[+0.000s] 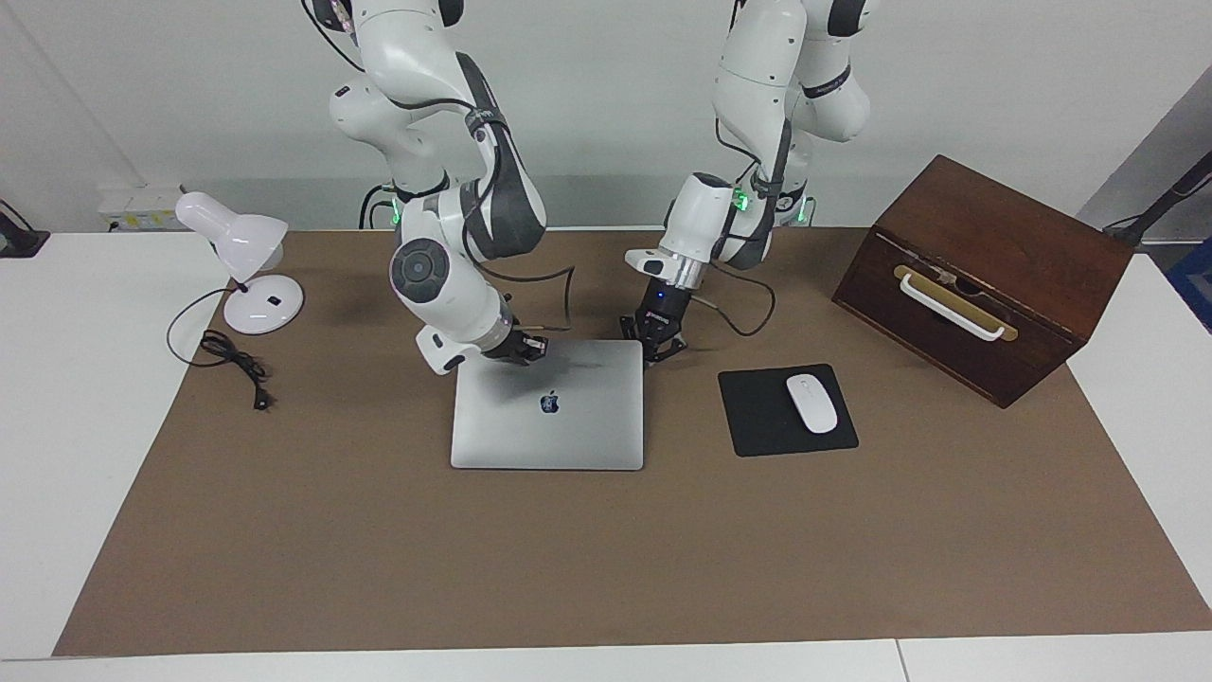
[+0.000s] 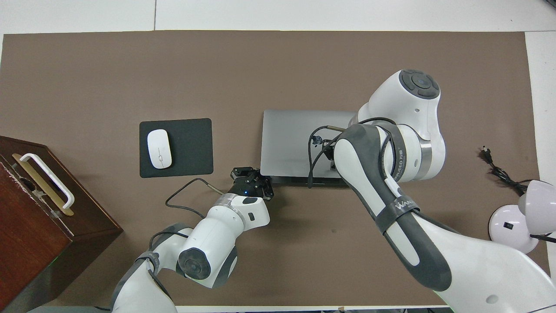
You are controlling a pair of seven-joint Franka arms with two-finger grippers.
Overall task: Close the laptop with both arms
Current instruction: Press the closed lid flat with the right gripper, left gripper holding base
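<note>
Both grippers are sitting with fingertips together, holding nothing. The left gripper is resting by a laptop corner nearest the robots; the right gripper is pressing its lid. Mid-mat, the slim, rigid, smooth metal laptop is lying almost shut; push its flat lid. Farther out, bare brown mat.

Both arms were glossy white, jointed shells with dark grey padded sections and round dark grey joint caps. Black cables looped loose along each forearm. Grey lettering ran along a strap on the right arm. Green lights glowed near the bases. Small black grippers tipped the wrists.
</note>
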